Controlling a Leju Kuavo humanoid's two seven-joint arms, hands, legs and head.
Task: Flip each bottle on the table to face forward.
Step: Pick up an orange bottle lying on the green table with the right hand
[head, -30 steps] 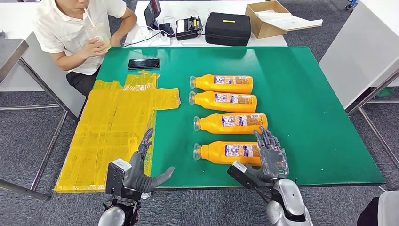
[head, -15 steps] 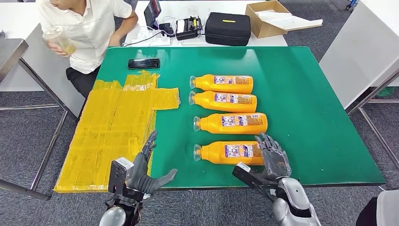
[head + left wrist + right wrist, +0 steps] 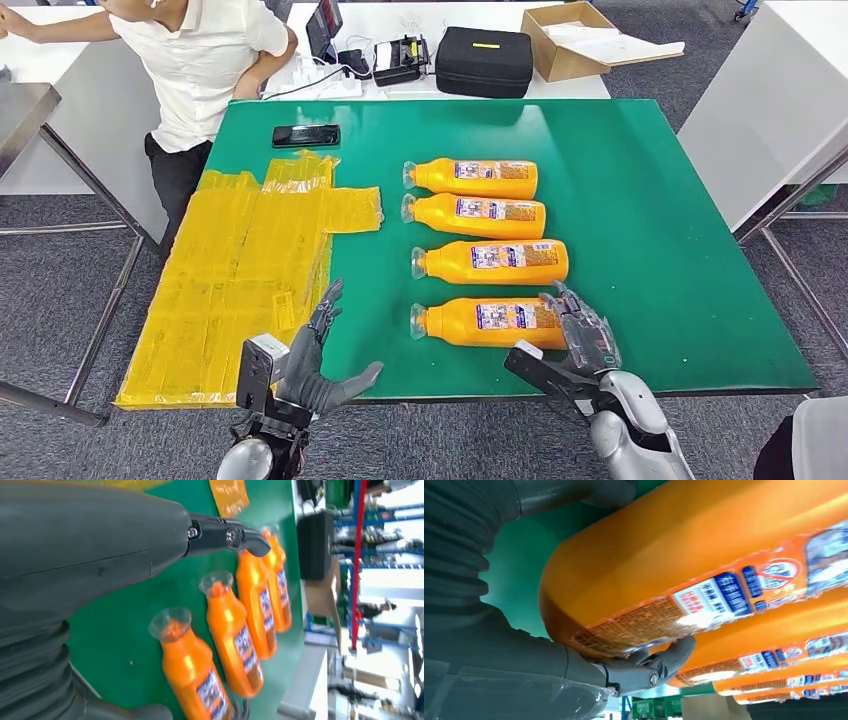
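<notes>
Four orange bottles lie side by side on the green table (image 3: 660, 230), caps pointing left: the farthest (image 3: 475, 178), the second (image 3: 480, 215), the third (image 3: 495, 262) and the nearest bottle (image 3: 485, 322). My right hand (image 3: 585, 340) grips the base end of the nearest bottle (image 3: 684, 555). In the right wrist view a finger (image 3: 644, 667) curls around one side of that base and the thumb lies on the other side. My left hand (image 3: 310, 360) hovers at the table's near edge with fingers spread, holding nothing. The left wrist view looks past it at the nearest bottle (image 3: 192, 672).
Yellow plastic bags (image 3: 240, 270) cover the table's left part. A black phone (image 3: 306, 135) lies at the far left. Behind the table are a black case (image 3: 486, 60) and a cardboard box (image 3: 580, 35). A person (image 3: 200, 70) sits at the far left corner.
My right hand has slid a little right and its fingers have closed around the nearest bottle's base. My left hand edged right. The person lowered a drink and reached to the left.
</notes>
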